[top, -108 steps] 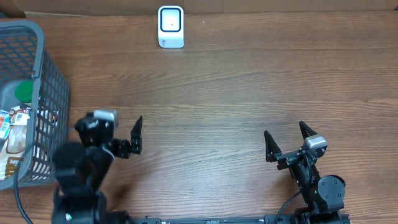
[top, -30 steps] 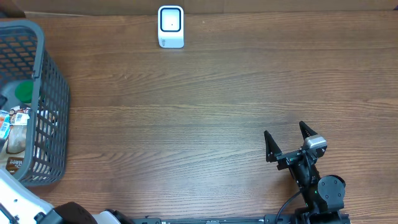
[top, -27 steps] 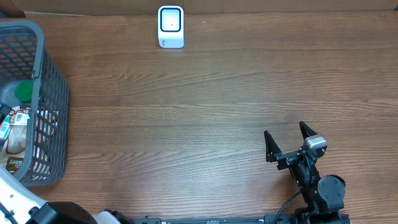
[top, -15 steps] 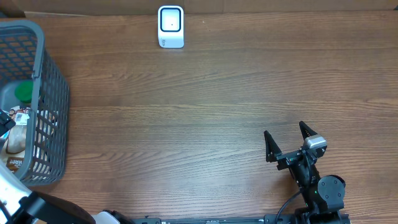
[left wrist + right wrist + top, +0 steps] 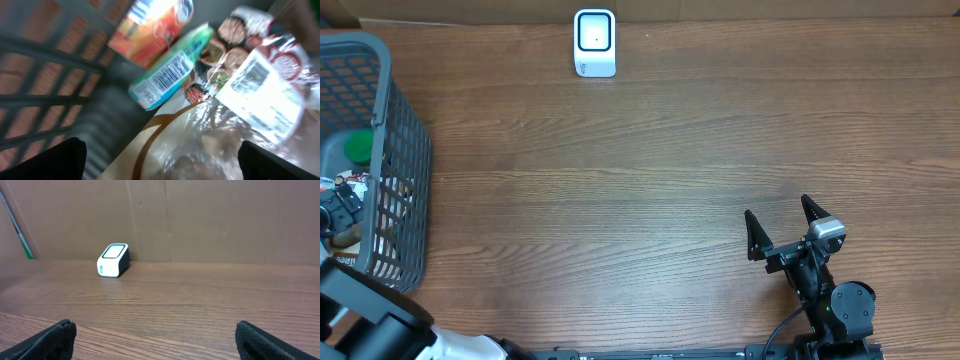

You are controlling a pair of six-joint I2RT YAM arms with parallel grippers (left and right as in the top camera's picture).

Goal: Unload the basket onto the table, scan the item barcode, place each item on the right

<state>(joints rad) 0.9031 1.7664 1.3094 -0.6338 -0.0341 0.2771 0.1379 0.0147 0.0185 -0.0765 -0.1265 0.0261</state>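
1. The green packet [image 5: 187, 50] lies inside the grey basket [image 5: 408, 150], among other packs. In the left wrist view its long axis runs on a slant from lower left to upper right.
2. Its barcode [image 5: 167, 76] faces up toward the left wrist camera, near the lower-left end of the packet.
3. In the basket, an orange carton [image 5: 150, 22] lies just beside the packet. A clear bag with a white label [image 5: 260, 85] lies on the packet's other side.
4. The left pincer [image 5: 160, 150] hangs inside the basket over the clear bag, fingers spread wide and holding nothing.
5. The right pincer [image 5: 778, 212] rests well right of the basket over the bare table [image 5: 650, 180], also spread wide and empty.
6. The white scanner [image 5: 595, 42] stands right of the basket at the table's far edge.
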